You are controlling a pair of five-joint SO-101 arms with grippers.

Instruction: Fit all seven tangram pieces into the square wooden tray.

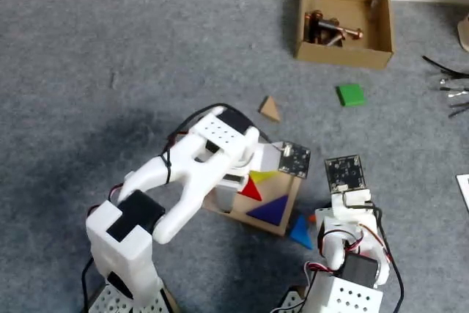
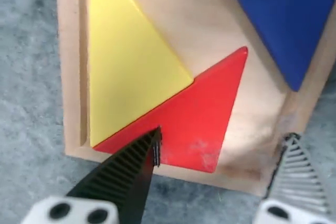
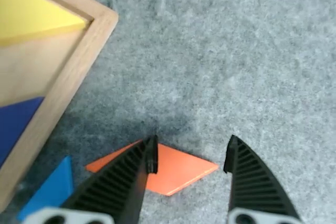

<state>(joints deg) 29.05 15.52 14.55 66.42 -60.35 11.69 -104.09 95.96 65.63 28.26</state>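
Note:
The square wooden tray [image 1: 292, 203] holds a yellow triangle [image 1: 262, 177], a red triangle [image 1: 251, 190] and a dark blue triangle [image 1: 270, 209]. My left gripper [image 2: 223, 148] hangs open low over the tray's edge, its black finger [image 2: 142, 163] over the red triangle [image 2: 199, 119], which lies against the yellow triangle [image 2: 126, 66]. My right gripper [image 3: 191, 156] is open just above an orange parallelogram [image 3: 170, 170] on the carpet beside the tray's corner [image 3: 97, 30]. A light blue triangle [image 1: 300, 232] lies by the tray's outer edge. A tan triangle [image 1: 270, 108] and a green square [image 1: 350, 94] lie farther back.
A cardboard box [image 1: 344, 49] with copper-coloured parts stands at the back right. Dark cables [image 1: 447, 82] lie at the right edge. The grey carpet is open to the left and back.

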